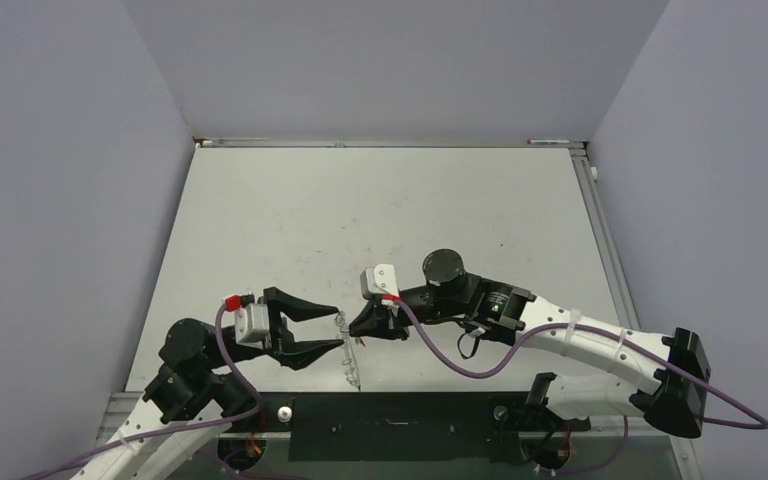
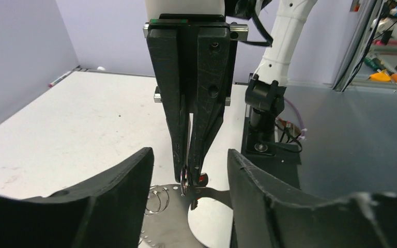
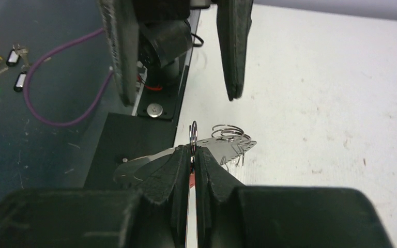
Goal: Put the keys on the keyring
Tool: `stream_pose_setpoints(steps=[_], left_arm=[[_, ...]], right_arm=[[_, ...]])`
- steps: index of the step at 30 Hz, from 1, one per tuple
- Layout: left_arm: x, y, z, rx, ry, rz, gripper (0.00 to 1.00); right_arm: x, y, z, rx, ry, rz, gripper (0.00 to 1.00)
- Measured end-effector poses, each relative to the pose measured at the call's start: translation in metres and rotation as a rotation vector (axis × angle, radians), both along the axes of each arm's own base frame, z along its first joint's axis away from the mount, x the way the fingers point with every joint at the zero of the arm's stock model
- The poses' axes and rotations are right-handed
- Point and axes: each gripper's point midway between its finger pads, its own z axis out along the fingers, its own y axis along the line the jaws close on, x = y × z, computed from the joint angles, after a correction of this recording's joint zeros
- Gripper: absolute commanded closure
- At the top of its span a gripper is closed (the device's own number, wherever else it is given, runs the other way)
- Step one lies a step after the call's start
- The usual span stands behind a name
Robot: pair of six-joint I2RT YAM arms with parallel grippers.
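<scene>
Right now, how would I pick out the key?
Start at the pale table, then the right arm's black pincer near its front edge. The key is squeezed between its shut tips: a tiny red speck, while the keyring beside it is all silver.

The left arm (image 1: 185, 365) and right arm (image 1: 580, 340) are built of white links and black joints. The left claw (image 1: 337, 328) and right claw (image 1: 358, 327) are black and tapered. Purple cables (image 1: 465, 372) are capped by red plugs (image 1: 230, 301).
</scene>
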Motion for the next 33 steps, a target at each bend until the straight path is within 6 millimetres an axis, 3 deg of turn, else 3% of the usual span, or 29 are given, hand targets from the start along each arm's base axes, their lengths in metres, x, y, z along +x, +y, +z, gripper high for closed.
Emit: stream_pose_setpoints(steps=[5,12,17,22,33], left_arm=[[-0.001,0.005,0.005,0.015,-0.015,0.015,0.41],[-0.001,0.01,0.026,0.063,-0.053,0.039,0.45],[0.01,0.0,0.003,0.147,0.013,0.035,0.46],[0.017,-0.011,-0.013,0.235,0.063,0.01,0.52],[0.003,-0.033,-0.033,0.358,0.058,-0.102,0.61]], right_arm=[[0.01,-0.007,-0.007,-0.105,-0.03,-0.047,0.95],[0.021,-0.018,0.0,-0.228,-0.094,-0.097,0.95],[0.023,-0.019,0.007,-0.306,-0.133,-0.11,0.95],[0.016,-0.028,-0.002,-0.382,-0.14,-0.097,0.95],[0.002,-0.038,-0.012,-0.451,-0.137,-0.064,0.95]])
